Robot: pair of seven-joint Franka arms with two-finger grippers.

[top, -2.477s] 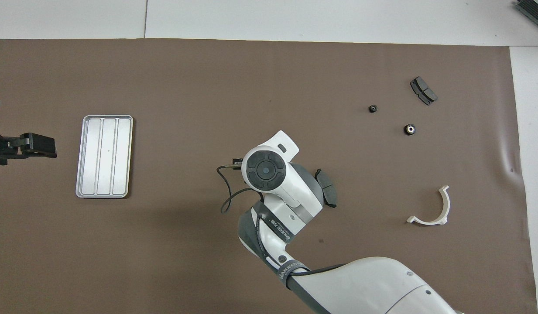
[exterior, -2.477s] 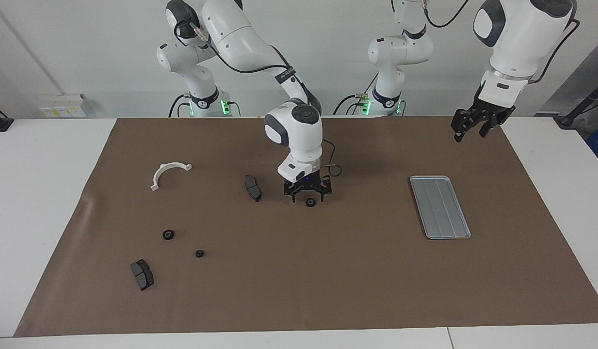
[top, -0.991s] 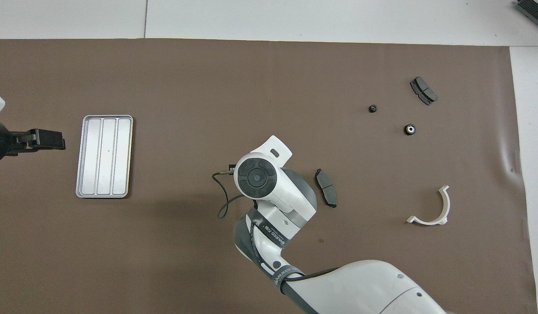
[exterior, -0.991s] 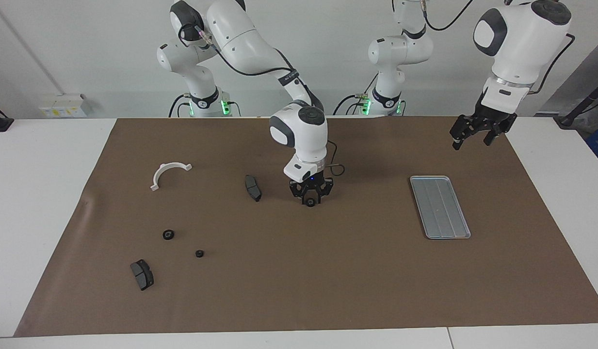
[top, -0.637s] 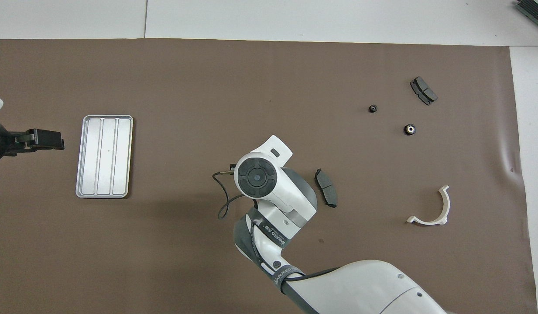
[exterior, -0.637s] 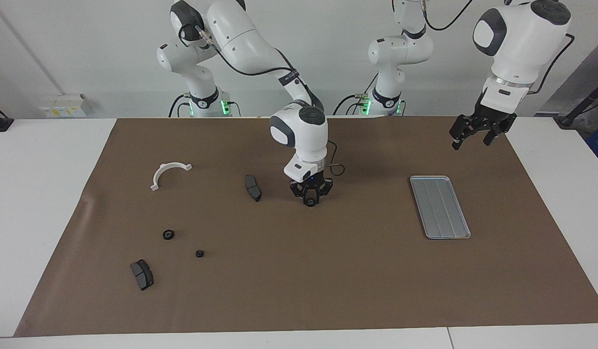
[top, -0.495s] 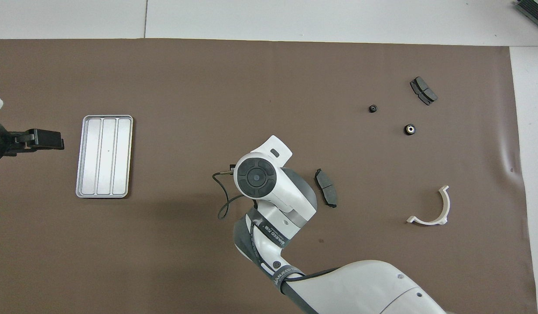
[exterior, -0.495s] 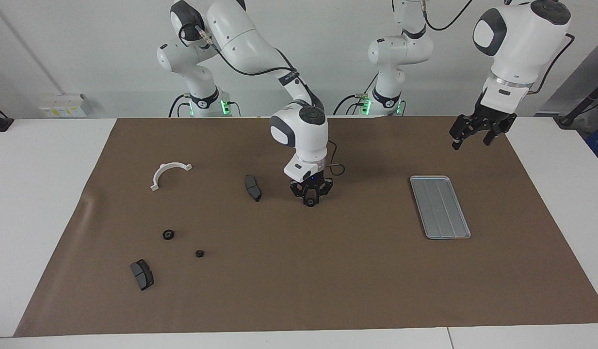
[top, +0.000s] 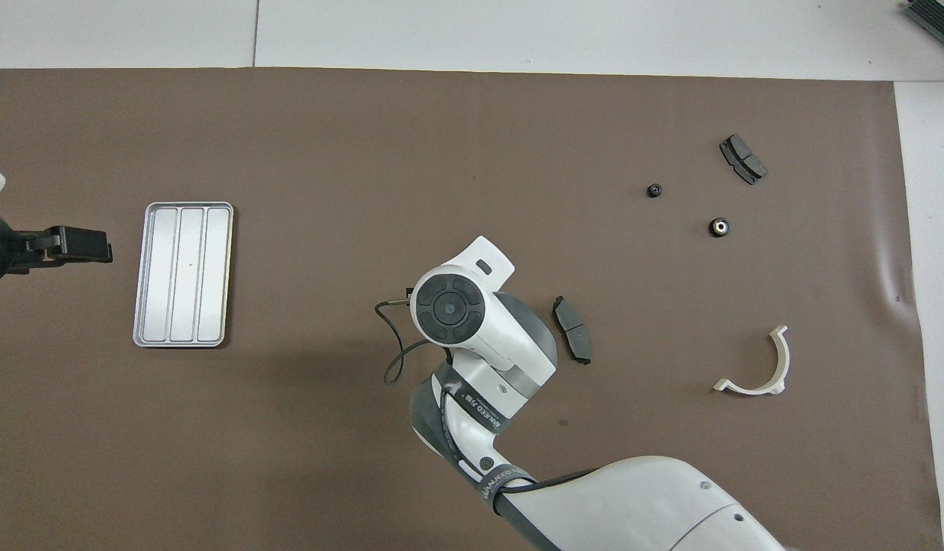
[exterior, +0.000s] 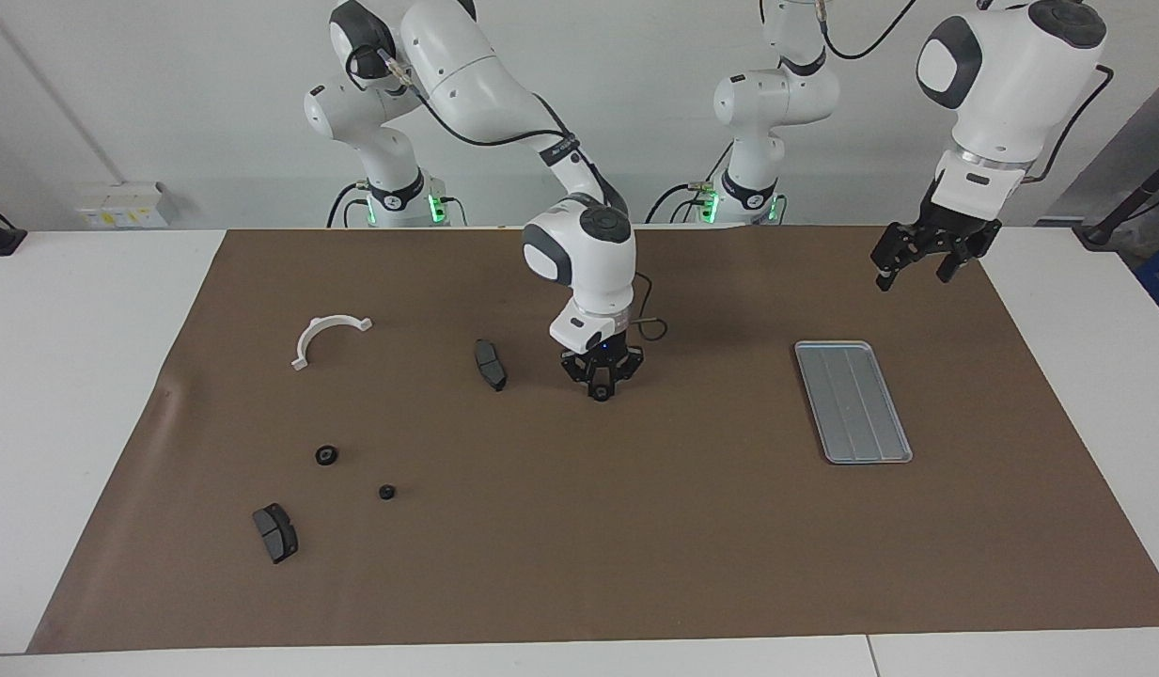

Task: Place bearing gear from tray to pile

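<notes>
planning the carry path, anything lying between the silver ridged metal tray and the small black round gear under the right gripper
Nothing: in the facing view only bare brown mat lies between the silver ridged metal tray and the small black round gear at the right gripper.

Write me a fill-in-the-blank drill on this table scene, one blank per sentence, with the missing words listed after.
1. The right tool is down on the mat, shut on a small black ___.
2. The left tool hangs in the air with its jaws ___.
3. The tray lies toward the ___ arm's end of the table.
4. The white bracket lies toward the ___ arm's end of the table.

Missing words: gear; open; left; right.
</notes>
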